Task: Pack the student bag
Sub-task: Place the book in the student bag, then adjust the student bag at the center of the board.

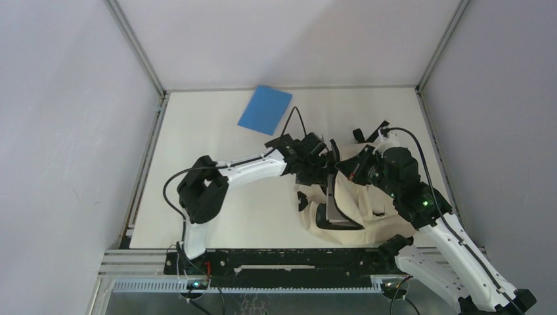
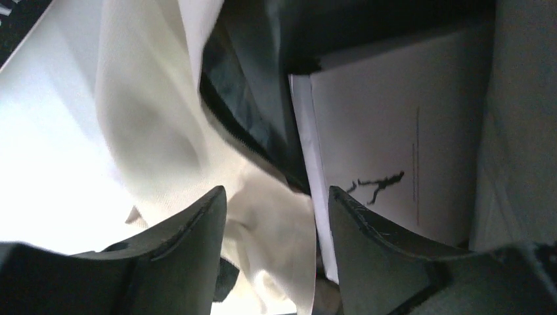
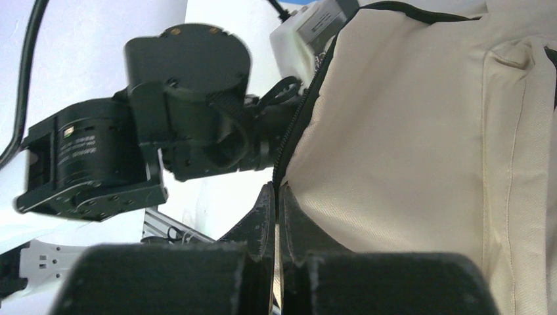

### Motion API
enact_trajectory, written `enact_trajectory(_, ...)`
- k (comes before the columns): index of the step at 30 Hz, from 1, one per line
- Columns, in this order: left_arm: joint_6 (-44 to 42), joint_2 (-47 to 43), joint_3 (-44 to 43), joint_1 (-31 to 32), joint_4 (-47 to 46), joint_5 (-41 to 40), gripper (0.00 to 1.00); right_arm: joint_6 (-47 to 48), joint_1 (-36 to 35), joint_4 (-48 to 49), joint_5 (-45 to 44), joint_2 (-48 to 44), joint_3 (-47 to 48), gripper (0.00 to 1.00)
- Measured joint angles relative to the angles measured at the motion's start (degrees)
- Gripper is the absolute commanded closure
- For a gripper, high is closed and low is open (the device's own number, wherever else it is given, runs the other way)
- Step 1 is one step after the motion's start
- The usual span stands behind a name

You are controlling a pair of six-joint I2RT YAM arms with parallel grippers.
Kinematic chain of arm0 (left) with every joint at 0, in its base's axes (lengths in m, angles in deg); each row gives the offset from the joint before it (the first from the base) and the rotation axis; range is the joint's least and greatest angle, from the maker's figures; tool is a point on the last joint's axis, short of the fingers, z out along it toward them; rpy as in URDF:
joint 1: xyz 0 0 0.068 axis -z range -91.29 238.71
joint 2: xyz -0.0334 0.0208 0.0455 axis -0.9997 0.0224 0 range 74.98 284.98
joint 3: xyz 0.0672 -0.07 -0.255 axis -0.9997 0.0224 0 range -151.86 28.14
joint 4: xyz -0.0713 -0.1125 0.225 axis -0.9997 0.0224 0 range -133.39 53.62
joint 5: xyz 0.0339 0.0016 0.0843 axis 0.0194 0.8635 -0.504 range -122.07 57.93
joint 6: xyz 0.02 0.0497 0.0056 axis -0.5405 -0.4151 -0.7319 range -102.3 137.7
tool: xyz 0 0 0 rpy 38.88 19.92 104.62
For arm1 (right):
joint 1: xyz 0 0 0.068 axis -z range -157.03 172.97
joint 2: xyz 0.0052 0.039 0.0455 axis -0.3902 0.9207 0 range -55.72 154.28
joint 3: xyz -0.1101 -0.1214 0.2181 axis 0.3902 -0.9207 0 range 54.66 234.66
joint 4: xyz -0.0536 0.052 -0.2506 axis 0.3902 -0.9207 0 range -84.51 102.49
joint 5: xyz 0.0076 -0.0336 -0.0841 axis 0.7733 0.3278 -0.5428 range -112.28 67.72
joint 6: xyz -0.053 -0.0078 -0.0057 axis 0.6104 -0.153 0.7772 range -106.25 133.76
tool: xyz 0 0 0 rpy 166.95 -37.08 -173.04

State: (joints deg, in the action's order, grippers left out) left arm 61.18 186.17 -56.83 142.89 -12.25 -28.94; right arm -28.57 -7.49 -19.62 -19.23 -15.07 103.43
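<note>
Student bag [image 1: 349, 191] lies slumped on the right-centre of your table [image 1: 217, 210], between your two arms, with a blue folder [image 1: 265, 109] well apart near the far edge. Your right gripper [image 3: 276, 191] has its fingers pressed together, pinching the bag's black zippered edge. Your left gripper [image 2: 276, 197] stands partly open at the bag's mouth, with cream fabric hanging loose in the gap between its fingers and a white booklet [image 2: 387, 144] showing inside just beyond.
</note>
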Motion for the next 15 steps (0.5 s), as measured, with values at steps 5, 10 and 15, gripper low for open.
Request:
enact_trajectory(5, -0.1, 6.8, -6.9, -0.3, 1.7, -0.5, 0.65, 0.0, 0.0, -0.3, 0.0, -0.1, 0.0, 1.00)
enact_trajectory(10, -0.3, 10.1, -9.6, -0.8, 3.1, 0.0, 1.00, 0.0, 0.0, -0.6, 0.0, -0.1, 0.0, 1.00)
enact_trajectory(15, -1.2, 6.7, -8.2, -2.5, 2.7, 3.7, 1.00, 0.7, 1.2, -1.5, -0.2, -1.2, 0.0, 1.00)
